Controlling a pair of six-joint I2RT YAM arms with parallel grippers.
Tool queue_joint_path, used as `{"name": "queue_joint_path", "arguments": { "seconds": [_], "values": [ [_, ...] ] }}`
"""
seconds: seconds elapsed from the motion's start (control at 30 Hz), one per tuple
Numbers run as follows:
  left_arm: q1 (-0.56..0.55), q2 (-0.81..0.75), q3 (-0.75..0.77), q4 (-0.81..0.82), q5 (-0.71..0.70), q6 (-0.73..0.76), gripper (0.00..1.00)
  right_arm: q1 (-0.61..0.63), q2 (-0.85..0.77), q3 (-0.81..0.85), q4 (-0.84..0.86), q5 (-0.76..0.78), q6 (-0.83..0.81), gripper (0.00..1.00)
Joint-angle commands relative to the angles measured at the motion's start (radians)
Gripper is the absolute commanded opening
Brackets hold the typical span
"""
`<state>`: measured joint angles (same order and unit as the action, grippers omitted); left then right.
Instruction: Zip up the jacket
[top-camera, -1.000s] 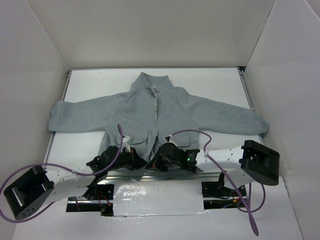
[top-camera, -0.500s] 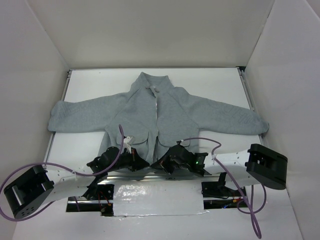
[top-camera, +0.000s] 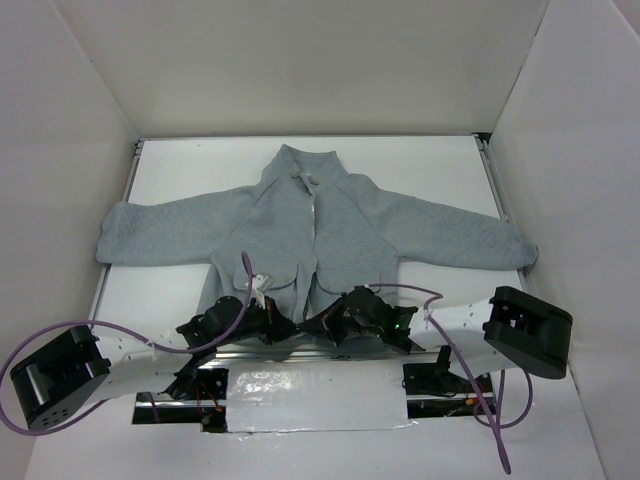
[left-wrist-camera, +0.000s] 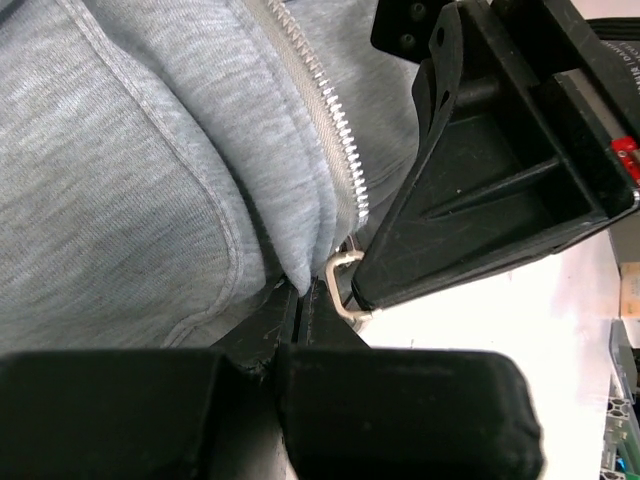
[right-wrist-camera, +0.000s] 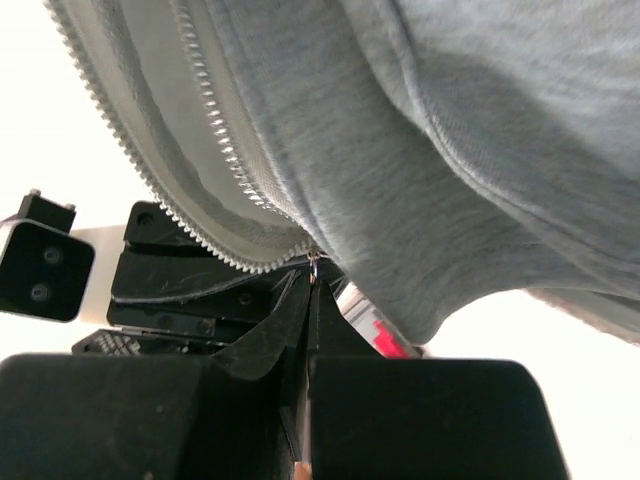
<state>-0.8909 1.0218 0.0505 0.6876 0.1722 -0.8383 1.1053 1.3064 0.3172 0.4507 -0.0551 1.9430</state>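
Left wrist view has the left gripper (left-wrist-camera: 300, 298) pinched narrow on the bottom hem of the jacket (left-wrist-camera: 130, 170), right beside the foot of the zipper teeth (left-wrist-camera: 335, 130). That grip looks meant to anchor the cloth, so the track is taut when the slider is drawn.

Just beside the hem sits the metal pull (left-wrist-camera: 342, 285), a pale loop against the black body of the other arm. From the right wrist, the right gripper (right-wrist-camera: 310, 290) is also closed to a slit. Its tips meet at that small metal piece, so it seems to hold the pull, though the contact is tiny. Above it the two rows of teeth run apart, so there at least the zip is not yet joined.

Overhead, the jacket lies flat on the white worktop (top-camera: 430, 165), sleeves spread, collar (top-camera: 300, 165) at the far side and hem toward the arm bases. This puts the zip's start within reach of both arms.
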Motion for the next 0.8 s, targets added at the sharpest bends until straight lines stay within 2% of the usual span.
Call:
{"name": "queue_joint_path", "arguments": {
  "seconds": [0.0, 0.2, 0.4, 0.53, 0.77],
  "values": [
    [-0.023, 0.004, -0.066, 0.043, 0.026, 0.028, 0.0, -0.007, 0.02, -0.026, 0.163, -0.043, 0.156, 0.0],
    [-0.034, 0.0, -0.061, 0.03, 0.023, 0.033, 0.0, -0.002, 0.126, -0.148, 0.482, -0.052, 0.335, 0.0],
    [-0.049, 0.004, -0.058, 0.03, 0.02, 0.038, 0.0, 0.002, 0.149, -0.185, 0.614, 0.021, 0.398, 0.0],
    [-0.065, 0.004, -0.058, 0.018, 0.001, 0.042, 0.0, -0.004, 0.117, -0.184, 0.625, 0.054, 0.399, 0.0],
    [-0.088, 0.012, -0.058, 0.012, -0.022, 0.044, 0.0, -0.018, 0.114, -0.253, 0.709, 0.21, 0.462, 0.0]
  ]
}}
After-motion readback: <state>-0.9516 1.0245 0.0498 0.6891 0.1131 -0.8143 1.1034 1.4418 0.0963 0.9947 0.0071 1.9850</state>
